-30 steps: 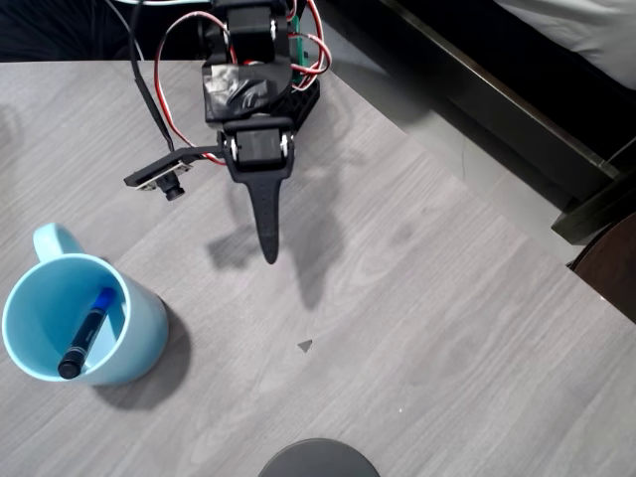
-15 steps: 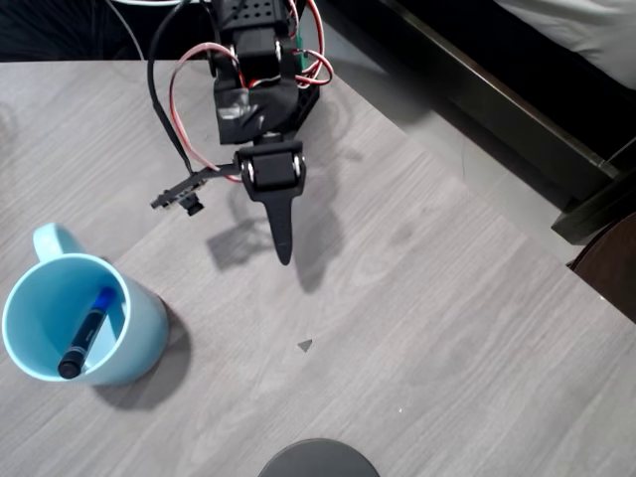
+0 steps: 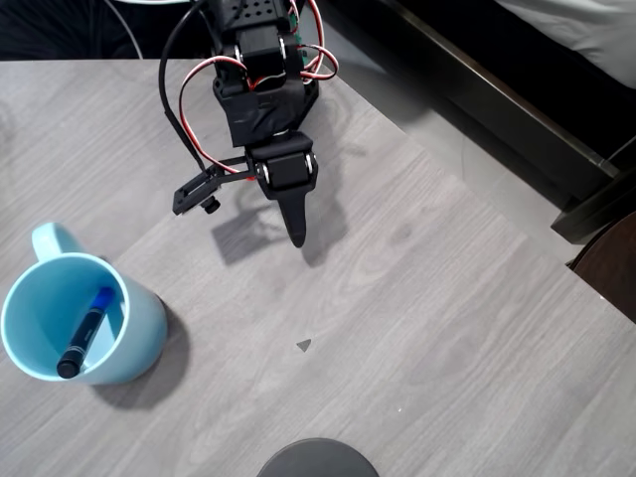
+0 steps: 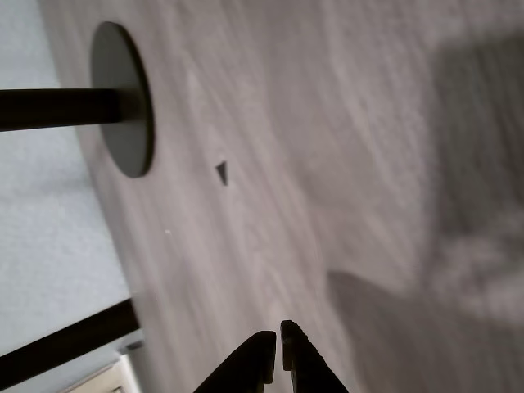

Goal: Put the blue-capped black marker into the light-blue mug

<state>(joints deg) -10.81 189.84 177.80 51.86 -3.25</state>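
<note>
The pale blue mug (image 3: 139, 333) stands at the table's left edge in the overhead view, handle toward the top. Inside it the black marker (image 3: 83, 334) leans against the wall, blue cap down. My gripper (image 3: 295, 237) hangs over the table's upper middle, well to the right of and above the mug, its black fingers pressed together with nothing between them. In the wrist view the fingertips (image 4: 264, 342) meet at the bottom edge, over bare grey wood.
A dark round stand base (image 3: 318, 457) sits at the table's front edge, also seen as a disc with a pole (image 4: 123, 98) in the wrist view. A small dark triangle mark (image 3: 304, 345) lies mid-table. The table's edge runs diagonally at the right.
The arm has lowered toward the table and swung slightly right, so the gripper tip is farther from the mug. The marker and mug have not moved.
</note>
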